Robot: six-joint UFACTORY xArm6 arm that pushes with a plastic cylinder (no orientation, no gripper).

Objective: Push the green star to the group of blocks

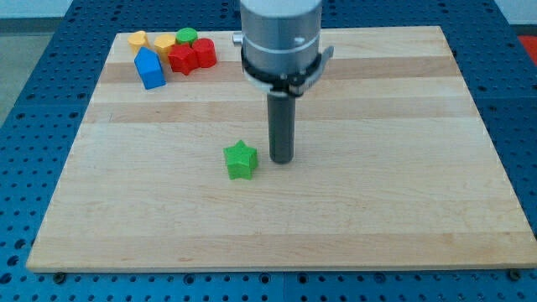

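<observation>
My tip [283, 159] sits just right of the green star [240, 159]; no claw exists. The group of blocks [172, 54] remains far off; pushing barely begun.

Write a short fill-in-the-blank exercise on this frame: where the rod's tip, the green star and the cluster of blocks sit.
1. My tip stands just to the view's ____ of the green star.
2. The group of blocks sits at the wooden board's top ____ corner in the view.
3. The block in the group nearest the view's bottom is the ____ one.
4. Besides the star, one other ____ block lies in the group.

Missing words: right; left; blue; green
</observation>
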